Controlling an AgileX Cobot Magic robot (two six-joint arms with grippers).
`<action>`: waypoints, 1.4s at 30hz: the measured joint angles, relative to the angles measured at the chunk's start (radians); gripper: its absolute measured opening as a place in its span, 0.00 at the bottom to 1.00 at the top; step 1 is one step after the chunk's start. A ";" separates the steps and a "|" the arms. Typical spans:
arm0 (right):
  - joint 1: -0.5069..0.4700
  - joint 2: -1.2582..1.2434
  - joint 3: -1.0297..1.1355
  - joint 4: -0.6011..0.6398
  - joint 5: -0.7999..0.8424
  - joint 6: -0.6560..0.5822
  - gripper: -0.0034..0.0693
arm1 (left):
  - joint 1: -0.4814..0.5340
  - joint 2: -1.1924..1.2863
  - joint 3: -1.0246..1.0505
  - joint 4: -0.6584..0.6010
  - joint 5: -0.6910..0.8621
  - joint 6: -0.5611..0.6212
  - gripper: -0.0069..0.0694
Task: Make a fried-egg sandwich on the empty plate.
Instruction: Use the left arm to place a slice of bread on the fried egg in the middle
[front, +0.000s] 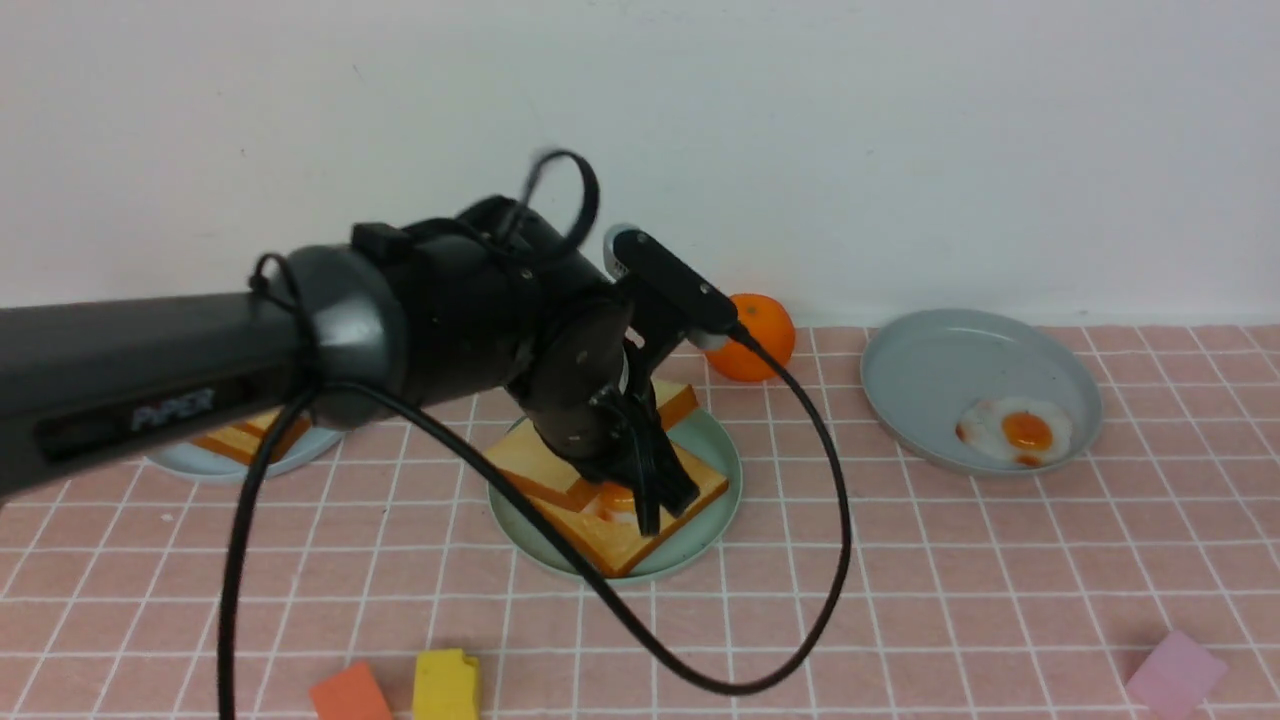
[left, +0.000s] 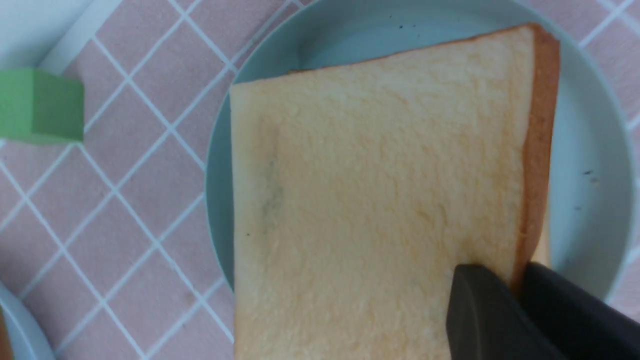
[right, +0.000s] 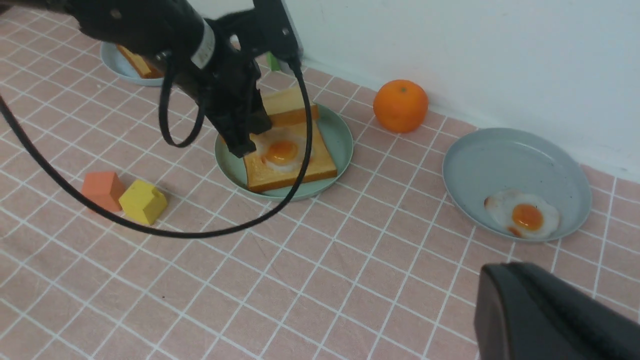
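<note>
The left jaws clamp a toast slice tilted over the egg-topped toast on the mint-green plate. The right jaws are together.

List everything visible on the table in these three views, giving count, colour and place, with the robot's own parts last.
mint-green plate: one, pale green, table centre
lower toast slice: one, golden-brown, flat on the mint-green plate
upper toast slice: one, golden-brown, tilted above that plate
egg on toast: one, white, orange yolk, on the lower toast slice
grey plate: one, blue-grey, right
spare egg: one, white and orange, in the grey plate
pale blue plate: one, left, carrying spare toast
orange: one, by the wall
blocks: four; orange block, yellow block front left; pink block front right; green block by the wall
left gripper: black, shut on the upper toast slice's crust edge
right gripper: black, shut, partly in view
</note>
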 joint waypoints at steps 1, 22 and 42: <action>0.000 0.000 0.000 0.000 0.000 0.000 0.05 | -0.002 0.009 0.000 0.010 -0.005 0.014 0.17; 0.000 0.000 0.000 0.000 0.007 0.000 0.05 | -0.024 0.051 0.000 -0.041 -0.025 0.105 0.17; 0.000 0.000 0.000 0.001 0.007 0.000 0.05 | -0.024 0.093 0.000 -0.053 -0.045 0.106 0.16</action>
